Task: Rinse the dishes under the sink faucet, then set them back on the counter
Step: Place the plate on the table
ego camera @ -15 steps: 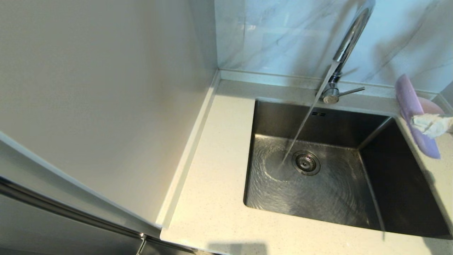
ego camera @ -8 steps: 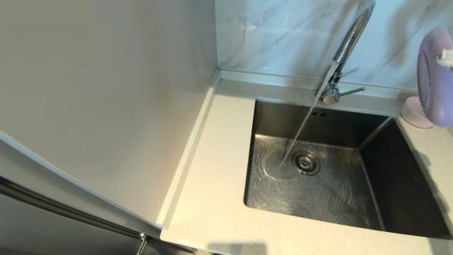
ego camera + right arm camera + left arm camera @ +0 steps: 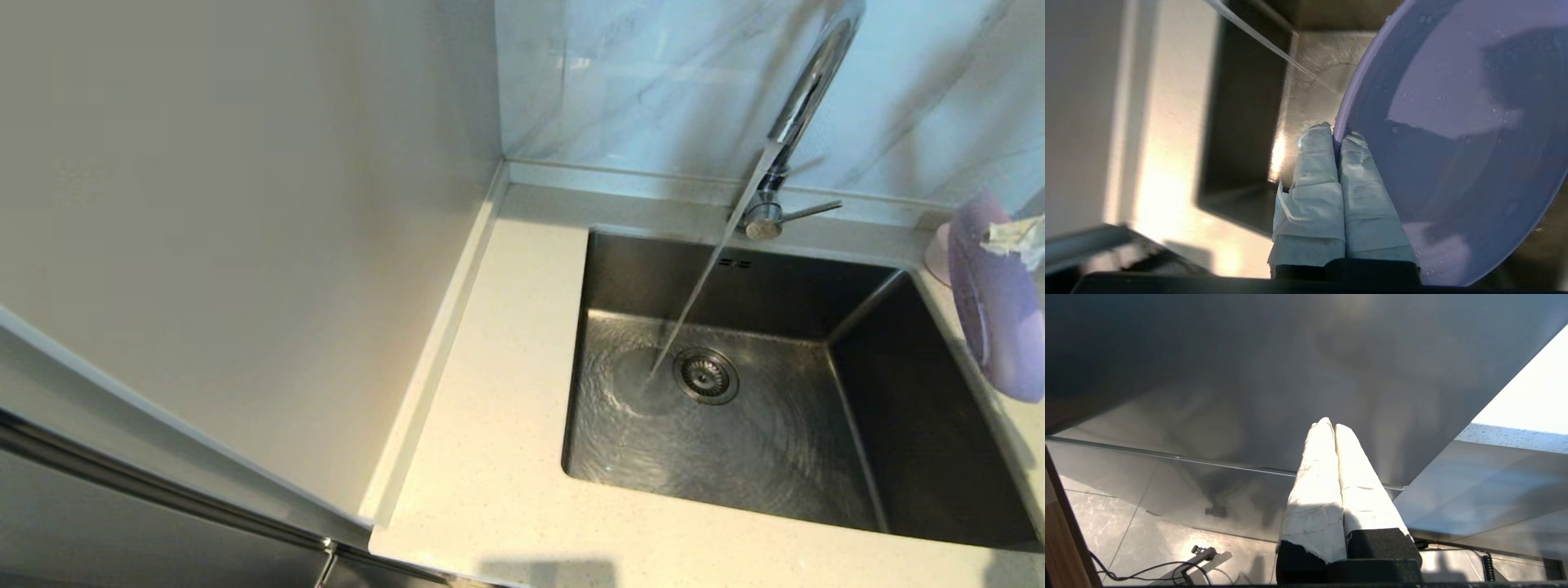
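Note:
The lavender plate (image 3: 1000, 310) hangs on edge over the sink's right rim, at the far right of the head view. My right gripper (image 3: 1337, 134), its fingers wrapped in pale paper, is shut on the plate's rim (image 3: 1453, 122); droplets dot its face. Behind the plate a sliver of the pink bowl (image 3: 937, 249) shows on the counter (image 3: 490, 408). The chrome sink faucet (image 3: 804, 98) runs a slanting stream (image 3: 686, 310) into the steel sink (image 3: 767, 457), landing beside the drain strainer (image 3: 706, 376), well left of the plate. My left gripper (image 3: 1331, 426) is shut and empty, parked a little above counter level.
A cream side wall (image 3: 245, 245) borders the counter on the left, and the grey-veined marble wall (image 3: 653, 82) stands behind the faucet. The faucet's thin lever (image 3: 812, 211) points right. Water ripples across the sink floor. Cables (image 3: 1159, 569) lie on the floor under the left arm.
The right gripper lifted the plate from a low tilt at the sink's right edge, turned it more upright, then brought it lower again. The pink bowl stayed in view. Water keeps running.

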Available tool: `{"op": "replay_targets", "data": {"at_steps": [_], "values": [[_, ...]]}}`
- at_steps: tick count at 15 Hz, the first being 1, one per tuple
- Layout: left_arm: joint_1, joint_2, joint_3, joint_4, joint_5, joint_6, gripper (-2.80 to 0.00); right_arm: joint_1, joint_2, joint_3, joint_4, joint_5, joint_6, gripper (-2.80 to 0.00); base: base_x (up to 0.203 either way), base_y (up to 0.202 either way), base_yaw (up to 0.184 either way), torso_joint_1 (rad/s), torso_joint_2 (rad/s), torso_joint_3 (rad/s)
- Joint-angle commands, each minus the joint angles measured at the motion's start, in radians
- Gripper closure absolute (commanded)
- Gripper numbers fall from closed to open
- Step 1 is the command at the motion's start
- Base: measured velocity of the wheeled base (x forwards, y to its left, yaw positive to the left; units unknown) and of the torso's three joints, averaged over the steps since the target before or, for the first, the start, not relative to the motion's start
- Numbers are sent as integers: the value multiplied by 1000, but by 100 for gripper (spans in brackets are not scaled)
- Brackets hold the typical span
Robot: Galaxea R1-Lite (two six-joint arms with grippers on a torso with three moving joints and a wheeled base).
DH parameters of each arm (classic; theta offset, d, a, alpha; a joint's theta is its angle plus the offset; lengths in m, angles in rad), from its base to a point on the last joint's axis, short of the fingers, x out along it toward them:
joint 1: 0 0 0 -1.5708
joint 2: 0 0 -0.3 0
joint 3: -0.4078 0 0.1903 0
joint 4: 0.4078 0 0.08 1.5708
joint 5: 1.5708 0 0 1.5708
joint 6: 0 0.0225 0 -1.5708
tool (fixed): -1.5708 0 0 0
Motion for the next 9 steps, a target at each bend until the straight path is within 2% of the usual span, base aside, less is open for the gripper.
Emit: {"op": "replay_targets", "data": {"at_steps": [1,4,9], "values": [[0,0,0,0,-1,0,0,-5,-4,45,5,-49,-116,0,0,0,0,0,0,0],[0,0,0,0,1,0,0,-23,-16,126,-30,-90,-297,0,0,0,0,0,0,0],[0,0,0,0,1,0,0,-123,-32,410,-244,-105,-625,0,0,0,0,0,0,0]]}}
